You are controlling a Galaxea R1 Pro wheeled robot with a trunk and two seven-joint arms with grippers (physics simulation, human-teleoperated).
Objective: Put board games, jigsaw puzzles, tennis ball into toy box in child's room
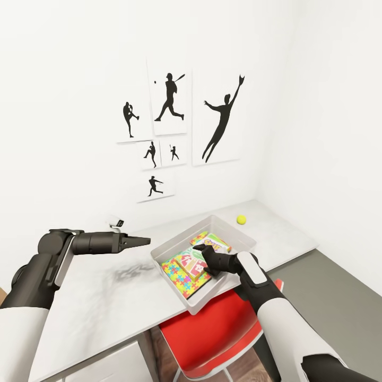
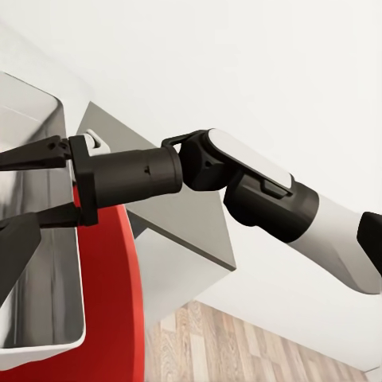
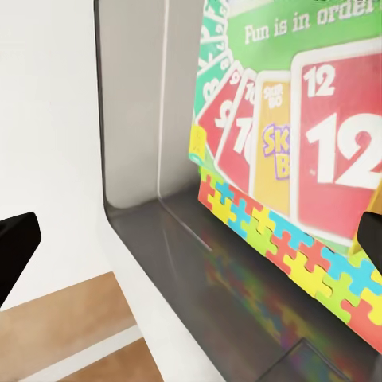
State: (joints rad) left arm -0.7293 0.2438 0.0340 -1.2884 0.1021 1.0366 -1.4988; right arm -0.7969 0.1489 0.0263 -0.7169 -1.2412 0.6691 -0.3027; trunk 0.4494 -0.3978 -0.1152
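The counter (image 1: 106, 297) has a pale, matt top with a faint marbled grain. The toy box (image 1: 175, 244) looks like smooth grey plastic, and its inner walls shine a little and reflect colours. The board game (image 3: 318, 135) has a glossy printed card face. The jigsaw (image 3: 302, 255) looks matt. The chair (image 1: 212, 334) is glossy red plastic. The floor (image 3: 72, 326) is wood plank.

White walls w/ baseball silhouette prints (image 1: 170, 101), red chair (image 1: 212, 334), wood-plank floor (image 2: 239, 342)
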